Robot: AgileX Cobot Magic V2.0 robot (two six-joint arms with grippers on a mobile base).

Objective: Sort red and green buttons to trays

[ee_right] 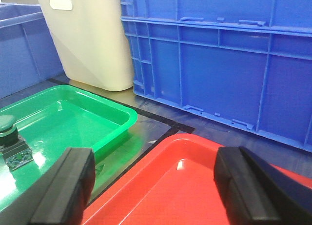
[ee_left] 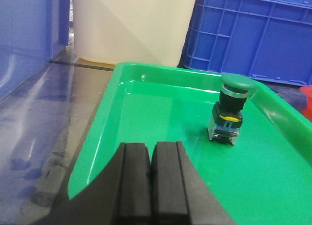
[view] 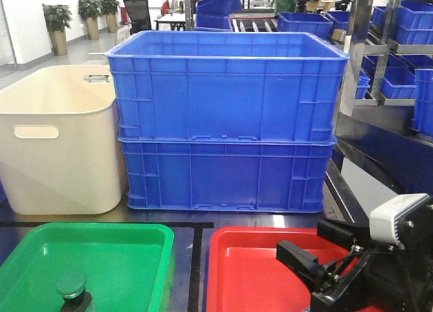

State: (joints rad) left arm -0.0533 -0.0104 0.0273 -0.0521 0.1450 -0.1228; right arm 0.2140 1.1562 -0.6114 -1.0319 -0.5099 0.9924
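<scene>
No text, label, brand, number or sign can be read in any of the three views. The stacked blue crates [view: 226, 122] carry only moulded ribs and slots on their walls, with no lettering. The cream tub [view: 57, 149] is plain apart from its handle slots. The green tray [ee_left: 161, 132] and the red tray [ee_right: 180, 186] have bare glossy surfaces. The green button [ee_left: 229, 110] has a yellow band on its base, but any marking there is too small to make out. The grey housing [view: 398, 217] on the right arm in the front view shows no legible print.
</scene>
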